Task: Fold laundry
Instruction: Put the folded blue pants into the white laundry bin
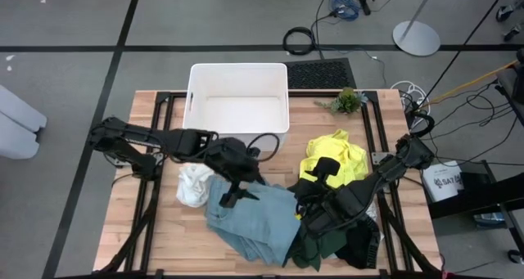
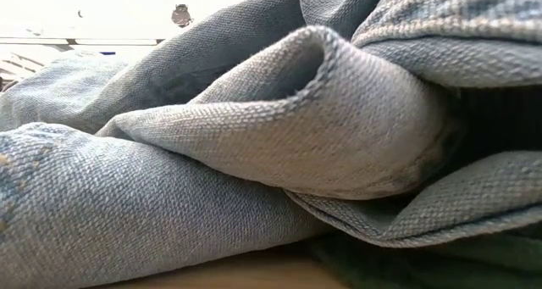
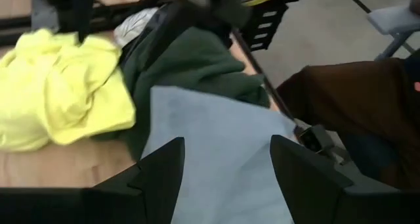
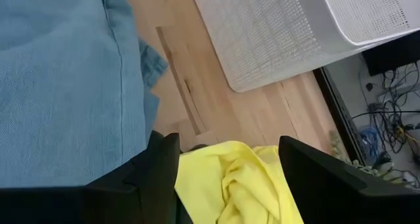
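Tub (image 1: 238, 99) behind — laundry (image 1: 250, 218) in front

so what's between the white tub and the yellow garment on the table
Only bare wooden table. The right wrist view shows plain boards between the white tub and the yellow garment; the high view agrees.

1. The left arm (image 1: 135, 140) is a chain of dark, blocky links with a thin black cable looping near its wrist.
2. The right arm (image 1: 385, 177) is built alike, dark throughout.
3. Each gripper's fingers (image 3: 161, 175) are matte black, angular wedges.
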Robot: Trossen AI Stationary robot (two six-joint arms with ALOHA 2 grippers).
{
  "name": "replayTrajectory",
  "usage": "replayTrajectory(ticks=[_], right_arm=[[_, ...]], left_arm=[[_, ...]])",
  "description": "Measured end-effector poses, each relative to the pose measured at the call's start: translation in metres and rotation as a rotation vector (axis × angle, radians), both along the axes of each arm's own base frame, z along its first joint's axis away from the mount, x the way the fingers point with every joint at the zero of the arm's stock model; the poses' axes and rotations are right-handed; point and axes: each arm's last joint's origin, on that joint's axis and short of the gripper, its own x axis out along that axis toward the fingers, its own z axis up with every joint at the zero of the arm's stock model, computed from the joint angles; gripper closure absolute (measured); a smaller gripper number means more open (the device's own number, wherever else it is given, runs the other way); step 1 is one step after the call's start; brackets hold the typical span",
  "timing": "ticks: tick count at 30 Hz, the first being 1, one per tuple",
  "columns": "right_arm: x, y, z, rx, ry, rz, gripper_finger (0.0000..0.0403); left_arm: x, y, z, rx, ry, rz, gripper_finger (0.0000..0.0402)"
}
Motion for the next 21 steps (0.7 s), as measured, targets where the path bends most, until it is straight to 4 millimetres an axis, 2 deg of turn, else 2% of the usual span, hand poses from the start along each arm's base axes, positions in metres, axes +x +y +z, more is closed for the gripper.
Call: replayTrajectory(ticks=[6, 21], right_arm=[[0.002, 0.000, 0.000, 0.005, -0.006, 0.010, 0.0156], [0.005, 0.006, 0.000, 0.055, 0.002, 0.064, 0.0156]], left_arm=[[-0.003, -0.014, 0.003, 0.014, -0.007, -0.009, 0.0167], [0.012, -0.015, -0.009, 0.048, -0.007, 0.064, 0.0167]])
